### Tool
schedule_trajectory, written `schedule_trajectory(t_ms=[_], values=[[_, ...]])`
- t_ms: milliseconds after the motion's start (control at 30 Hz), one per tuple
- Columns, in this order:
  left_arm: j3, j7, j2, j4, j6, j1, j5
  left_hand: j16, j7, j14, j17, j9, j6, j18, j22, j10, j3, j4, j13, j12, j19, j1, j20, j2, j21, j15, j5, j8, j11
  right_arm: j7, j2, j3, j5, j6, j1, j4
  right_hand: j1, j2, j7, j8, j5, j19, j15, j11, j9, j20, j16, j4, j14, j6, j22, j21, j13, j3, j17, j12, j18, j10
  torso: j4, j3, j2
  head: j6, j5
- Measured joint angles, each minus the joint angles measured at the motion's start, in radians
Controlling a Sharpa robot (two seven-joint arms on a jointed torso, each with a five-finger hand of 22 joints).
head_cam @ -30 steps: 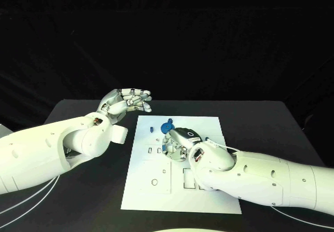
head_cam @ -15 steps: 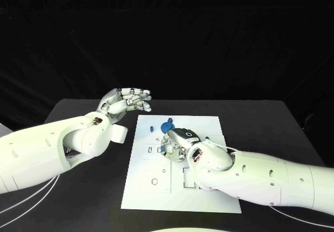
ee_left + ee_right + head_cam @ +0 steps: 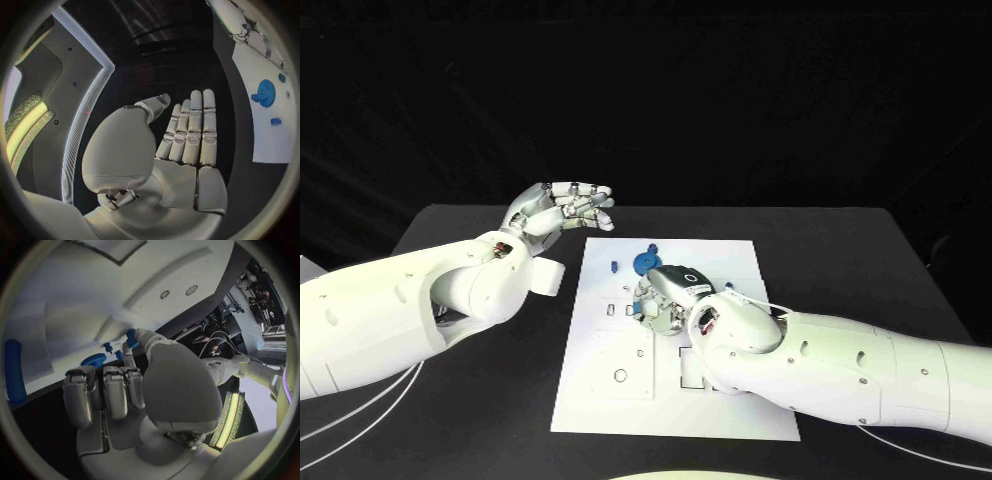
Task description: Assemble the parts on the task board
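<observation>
parts: a round blue part [image 3: 643, 264] and a small blue part [image 3: 613, 267] lie on the task board [image 3: 733, 256] toward its 12 o'clock end. the right hand [image 3: 669, 295] sits just at 6 o'clock of the round part, fingers [image 3: 130, 340] pinching a small blue piece [image 3: 132, 335]. the left hand [image 3: 564, 209] hovers off the board at 10 o'clock, fingers released, holding nothing.

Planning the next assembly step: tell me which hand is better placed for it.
Probably the right hand: it is over the task board, beside the blue parts, pinching a small blue piece. The left hand hangs beyond the board's corner, holding nothing.
</observation>
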Motion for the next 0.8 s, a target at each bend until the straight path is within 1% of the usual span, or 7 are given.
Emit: schedule_trajectory(t_ms=[133, 267, 433, 567, 600, 633, 800], values=[[0.0, 0.0, 0.0, 0.0, 0.0, 0.0, 0.0, 0.0, 0.0, 0.0, 0.0, 0.0, 0.0, 0.0, 0.0, 0.0, 0.0, 0.0, 0.0, 0.0, 0.0, 0.0, 0.0, 0.0, 0.0, 0.0, 0.0, 0.0, 0.0, 0.0, 0.002, 0.0, 0.0, 0.001, 0.0, 0.0, -0.009, -0.009, 0.004, -0.007, 0.0, 0.004, 0.004, 0.004, -0.003, 0.004, 0.0, 0.0, -0.004, -0.015, 0.0, 0.0, 0.0, 0.0, 0.0, -0.005, 0.0, -0.004, 0.0004, 0.0001, 0.0, 0.0, 0.0], [0.0, -0.001, 0.0, 0.0, 0.0, 0.0, 0.0, 0.0, 0.0, 0.0, 0.0, 0.0, 0.0, 0.0, 0.0, 0.0, 0.0, 0.0, 0.0, 0.0, 0.0, 0.0, 0.0, 0.0, 0.0, 0.0, 0.0, 0.0, 0.0, 0.0, 0.002, 0.0, 0.0, 0.001, 0.0, -0.001, -0.014, -0.014, 0.01, -0.011, -0.012, 0.0, 0.008, 0.011, -0.005, 0.007, 0.0, -0.002, 0.0, -0.022, 0.0, 0.0, 0.0, -0.003, 0.0, -0.015, 0.0, -0.003, 0.0003, 0.0001, 0.0, -0.001, 0.0], [0.0, -0.001, -0.001, 0.0, 0.0, 0.0, 0.0, 0.0, 0.0, 0.0, 0.0, 0.0, 0.0, 0.0, 0.0, 0.0, 0.0, 0.0, 0.0, 0.0, 0.0, 0.0, 0.0, 0.0, 0.0, 0.0, 0.0, 0.0, 0.0, 0.0, 0.002, 0.0, 0.0, 0.0, 0.0, -0.002, -0.024, -0.024, 0.017, -0.019, -0.027, 0.004, 0.011, 0.011, -0.009, 0.011, 0.0, 0.004, -0.003, -0.034, 0.0, 0.0, 0.0, -0.014, 0.001, -0.025, 0.0, -0.003, -0.0001, 0.0001, 0.0, -0.001, 0.0], [0.0, -0.001, -0.001, 0.0, 0.0, 0.0, 0.0, 0.0, 0.0, 0.0, 0.0, 0.0, 0.0, 0.0, 0.0, 0.0, 0.0, 0.0, 0.0, 0.0, 0.0, 0.0, 0.0, 0.0, 0.0, 0.0, 0.0, 0.0, 0.0, 0.0, 0.002, 0.0, 0.0, 0.0, 0.0, -0.002, -0.025, -0.025, 0.014, -0.019, -0.027, 0.0, 0.015, 0.015, -0.01, 0.014, 0.0, 0.004, 0.0, -0.038, 0.001, 0.0, 0.0, -0.015, 0.001, -0.029, 0.0, 0.0, -0.0001, 0.0001, 0.0, -0.001, 0.0], [0.0, -0.001, -0.001, 0.0, 0.0, 0.0, 0.0, 0.0, 0.0, 0.0, 0.0, 0.0, 0.0, 0.0, 0.0, 0.0, 0.0, 0.0, 0.0, 0.0, 0.0, 0.0, 0.0, 0.0, 0.0, 0.0, 0.0, 0.0, 0.0, 0.0, 0.002, 0.0, 0.0, 0.0, 0.0, -0.002, -0.025, -0.025, 0.017, -0.019, -0.032, 0.0, 0.015, 0.015, -0.01, 0.014, 0.0, 0.007, 0.0, -0.041, 0.001, 0.0, 0.0, -0.018, 0.001, -0.033, 0.0, 0.0, -0.0001, 0.0001, 0.0, -0.001, 0.0], [0.0, -0.001, -0.001, 0.0, 0.0, 0.0, 0.0, 0.0, 0.0, 0.0, 0.001, 0.0, 0.0, 0.0, 0.001, 0.0, 0.002, -0.002, 0.0, 0.0, -0.006, -0.002, 0.001, 0.002, 0.004, 0.0, 0.0, 0.0, 0.0, 0.0, 0.002, 0.0, 0.0, 0.0, 0.0, -0.003, -0.029, -0.029, 0.017, -0.023, -0.035, 0.0, 0.015, 0.017, -0.01, 0.014, 0.0, 0.009, 0.0, -0.041, 0.001, 0.0, 0.0, -0.022, 0.001, -0.037, 0.0, -0.002, -0.0001, 0.0001, 0.0, -0.001, 0.0], [0.0, -0.001, -0.001, 0.0, 0.001, 0.0, 0.0, 0.0, 0.0, 0.0, 0.003, 0.001, 0.0, 0.0, 0.004, 0.0, 0.003, -0.003, 0.0, 0.0, -0.009, -0.004, 0.001, 0.004, 0.007, 0.0, 0.0, 0.0, 0.0, 0.001, 0.003, -0.001, 0.0, 0.0, 0.0, -0.003, -0.03, -0.03, 0.019, -0.025, -0.035, 0.0, 0.018, 0.018, -0.011, 0.014, 0.0, 0.01, -0.003, -0.043, 0.001, 0.0, 0.001, -0.026, 0.001, -0.039, 0.0, -0.004, 0.0002, 0.0001, 0.0, -0.001, -0.001]])
